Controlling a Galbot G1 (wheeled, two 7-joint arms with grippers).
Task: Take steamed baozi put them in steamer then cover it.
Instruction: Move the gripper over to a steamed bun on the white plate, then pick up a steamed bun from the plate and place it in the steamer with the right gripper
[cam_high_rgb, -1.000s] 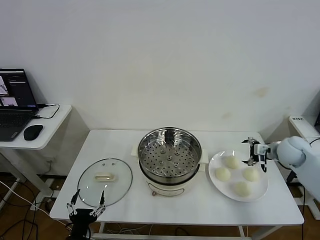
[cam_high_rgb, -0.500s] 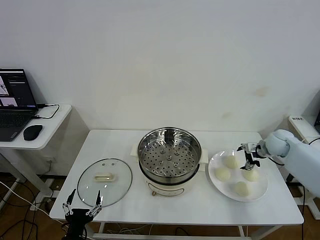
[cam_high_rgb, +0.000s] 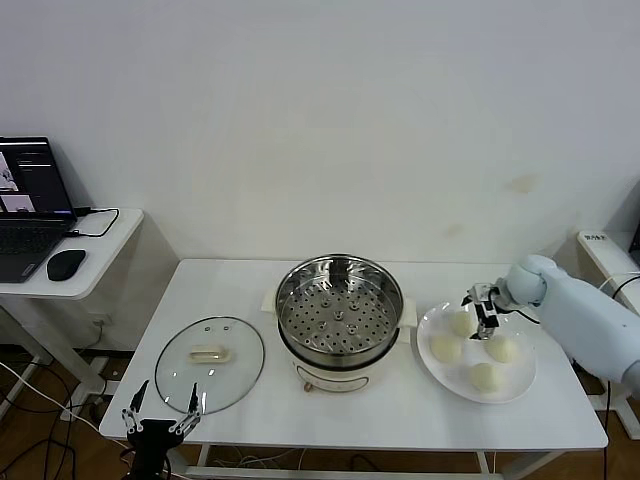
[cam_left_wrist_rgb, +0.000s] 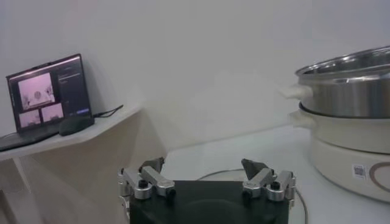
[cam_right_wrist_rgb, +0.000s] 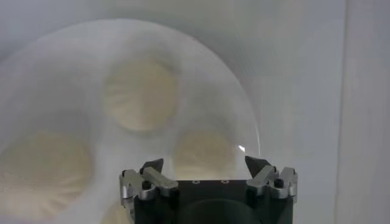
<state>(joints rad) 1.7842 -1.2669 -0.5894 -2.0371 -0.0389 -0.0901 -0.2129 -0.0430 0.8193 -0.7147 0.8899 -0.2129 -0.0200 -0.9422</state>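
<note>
Several cream-white baozi (cam_high_rgb: 445, 348) lie on a white plate (cam_high_rgb: 520, 384) at the right of the table. My right gripper (cam_high_rgb: 480, 312) is open and hovers just above the plate's far side, between two of the buns (cam_high_rgb: 462, 323). In the right wrist view a bun (cam_right_wrist_rgb: 204, 153) lies between the open fingertips, others (cam_right_wrist_rgb: 141, 93) farther off. The steel steamer (cam_high_rgb: 339, 318) stands uncovered in the middle, perforated tray bare. The glass cover (cam_high_rgb: 210, 362) lies flat at the left. My left gripper (cam_high_rgb: 160, 412) is open above the table's front left edge, near the cover.
A side desk (cam_high_rgb: 95, 262) with a laptop (cam_high_rgb: 28, 205) and mouse (cam_high_rgb: 66, 264) stands at the far left. In the left wrist view the steamer (cam_left_wrist_rgb: 350, 112) rises at one side, the laptop (cam_left_wrist_rgb: 50, 92) behind. A white wall is behind the table.
My right gripper has moved left and a little forward, from the plate's right edge to over its far buns. My left gripper has moved slightly left above the table's front edge.
</note>
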